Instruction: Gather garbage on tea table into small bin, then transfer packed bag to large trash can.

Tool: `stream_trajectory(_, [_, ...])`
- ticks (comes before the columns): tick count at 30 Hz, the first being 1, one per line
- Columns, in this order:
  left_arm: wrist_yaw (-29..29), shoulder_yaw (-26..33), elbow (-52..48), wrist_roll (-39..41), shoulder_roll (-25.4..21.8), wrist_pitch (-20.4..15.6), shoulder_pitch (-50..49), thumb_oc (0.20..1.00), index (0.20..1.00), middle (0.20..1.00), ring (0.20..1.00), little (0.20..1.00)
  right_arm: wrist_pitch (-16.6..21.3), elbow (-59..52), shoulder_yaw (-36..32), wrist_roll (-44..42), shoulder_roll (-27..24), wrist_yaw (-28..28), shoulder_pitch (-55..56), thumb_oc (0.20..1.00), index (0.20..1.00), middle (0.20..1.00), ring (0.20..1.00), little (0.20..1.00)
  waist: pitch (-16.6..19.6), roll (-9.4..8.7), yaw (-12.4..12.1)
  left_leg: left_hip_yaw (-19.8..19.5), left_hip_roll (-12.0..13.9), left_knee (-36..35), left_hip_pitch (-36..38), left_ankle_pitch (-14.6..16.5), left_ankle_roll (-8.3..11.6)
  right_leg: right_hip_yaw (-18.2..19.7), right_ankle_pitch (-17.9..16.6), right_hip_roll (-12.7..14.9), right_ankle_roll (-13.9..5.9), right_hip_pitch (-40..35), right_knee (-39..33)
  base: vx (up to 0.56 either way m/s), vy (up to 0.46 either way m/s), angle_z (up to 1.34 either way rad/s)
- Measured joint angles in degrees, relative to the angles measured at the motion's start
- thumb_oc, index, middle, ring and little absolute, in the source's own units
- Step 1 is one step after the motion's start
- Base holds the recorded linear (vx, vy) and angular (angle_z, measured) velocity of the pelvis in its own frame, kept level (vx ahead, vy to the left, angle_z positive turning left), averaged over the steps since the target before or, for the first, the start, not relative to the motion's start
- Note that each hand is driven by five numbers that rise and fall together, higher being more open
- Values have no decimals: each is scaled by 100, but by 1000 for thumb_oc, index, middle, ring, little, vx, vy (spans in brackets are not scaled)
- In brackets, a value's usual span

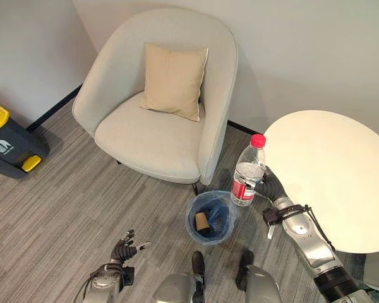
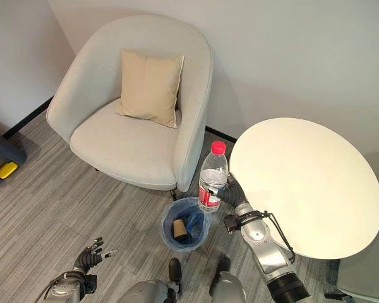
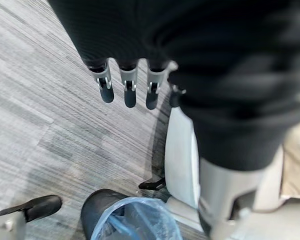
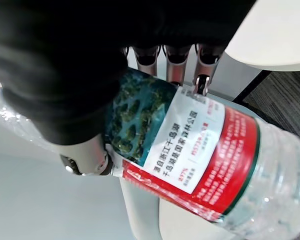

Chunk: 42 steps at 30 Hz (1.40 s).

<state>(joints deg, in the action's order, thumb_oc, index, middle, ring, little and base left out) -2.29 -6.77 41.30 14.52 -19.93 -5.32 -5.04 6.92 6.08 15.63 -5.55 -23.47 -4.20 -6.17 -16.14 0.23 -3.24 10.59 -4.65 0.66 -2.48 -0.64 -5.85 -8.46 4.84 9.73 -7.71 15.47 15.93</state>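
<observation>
My right hand (image 1: 270, 184) wraps bottle (image 1: 247, 172) upright beside small bin (image 1: 211, 218); I centre over blue liner, then release. Left hand (image 1: 124, 248) relaxed, fingers spread.

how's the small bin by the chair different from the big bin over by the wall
The small bin is round, lined with a blue bag, open-topped and holds a cardboard tube; the large trash can is boxy and dark grey with a yellow lid. The small bin stands at the armchair's front corner, just beside the bottle in the right hand; the large trash can stands far off by the wall. Both stand on the floor.
</observation>
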Motion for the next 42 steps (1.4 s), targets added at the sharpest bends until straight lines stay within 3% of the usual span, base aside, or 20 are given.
stream_trajectory(2, [2,-16,1,-2,12,-2,-11,1000,1000,1000,1000,1000,0,9,-4,6,-53,44,59,200,200,200,200,200,8,-27,12,-191,-98,51,2,-5,11,77,-150,-34,207,-61,-182,-8,-63,67])
stream_trajectory(4, [1,-32,-5,-4,8,-2,-20,1000,1000,1000,1000,1000,0,31,-6,21,-82,110,56,200,200,200,200,200,2,-35,-12,-327,-143,115,-47,15,57,60,-620,-38,310,-178,-498,-20,-98,41])
stream_trajectory(5, [0,-19,-10,-5,33,0,-115,1000,1000,1000,1000,1000,-1,48,17,70,-99,153,35,200,200,200,200,200,-9,18,-78,-398,-112,109,-55,-30,111,12,-912,-78,372,-265,-682,-66,-161,20])
stream_trajectory(7, [2,2,-16,-5,85,-3,-248,1000,1000,1000,1000,1000,-1,78,176,126,-197,204,-16,200,200,200,200,200,-5,104,-117,-540,17,104,-99,-47,234,-159,-1111,-234,422,-513,-1117,-94,-132,26])
stream_trajectory(8, [1,4,-20,-6,104,-5,-242,1000,1000,1000,1000,1000,-3,65,386,237,-358,211,-88,200,200,200,200,200,1,96,-121,-644,66,162,-188,-15,349,-324,-1179,-280,424,-584,-1347,-132,-93,45])
stream_trajectory(11, [-4,-122,8,-6,142,-12,-17,1000,1000,1000,1000,1000,-10,99,818,558,-736,337,-536,200,200,200,200,200,-125,132,-210,-964,184,461,-690,-59,440,-676,-1274,-391,551,-463,-1525,-129,-83,52])
stream_trajectory(14, [-11,-234,53,-5,191,-8,222,1000,1000,1000,1000,1000,-9,240,880,694,-746,360,-923,200,200,200,200,200,-404,197,-361,-1043,254,621,-952,-91,498,-789,-1274,-452,695,-279,-1418,-157,-52,24])
stream_trajectory(16, [-92,-303,68,0,162,-53,451,1000,1000,1000,1000,1000,9,320,1033,843,-756,223,-1434,200,200,200,200,200,-668,285,-344,-1176,287,1107,-1484,98,678,-918,-998,-403,857,216,-855,-74,-11,22])
stream_trajectory(21, [-346,-470,95,10,60,-70,1101,1000,1000,1000,1000,1000,-8,685,1121,1488,-723,-167,-2411,200,200,200,200,200,-1441,251,-447,-1339,256,1894,-2457,211,611,-1059,-556,-141,1014,1272,347,-87,-2,26])
stream_trajectory(24, [-566,-639,3,37,-6,-128,1365,1000,1000,1000,1000,1000,-95,1038,1065,1576,-563,-685,-2792,200,200,200,200,200,-1545,242,-496,-1363,204,2460,-3230,313,589,-1058,-408,13,996,2013,982,-103,47,19])
stream_trajectory(27, [-661,-675,-116,60,-17,-179,1681,1000,1000,1000,1000,1000,-217,1342,1070,1616,-536,-976,-3127,200,200,200,200,200,-1753,286,-488,-1396,101,2930,-3823,384,553,-1056,-265,193,1111,2584,1512,-92,35,16])
stream_trajectory(38, [-903,-1132,-654,288,-419,-288,2457,1000,1000,1000,1000,1000,-510,3422,1293,1668,-468,-1682,-4834,200,200,200,200,200,-1750,276,-465,-1398,-261,4623,-6438,578,474,-818,352,837,1171,5149,3573,-31,14,27])
stream_trajectory(42, [-902,-1314,-716,351,-475,-293,2473,1000,1000,1000,1000,1000,-609,3937,1303,1508,-467,-1700,-5058,200,200,200,200,200,-1744,279,-583,-1292,-267,4598,-6624,578,475,-669,518,882,1138,5434,3757,22,12,17])
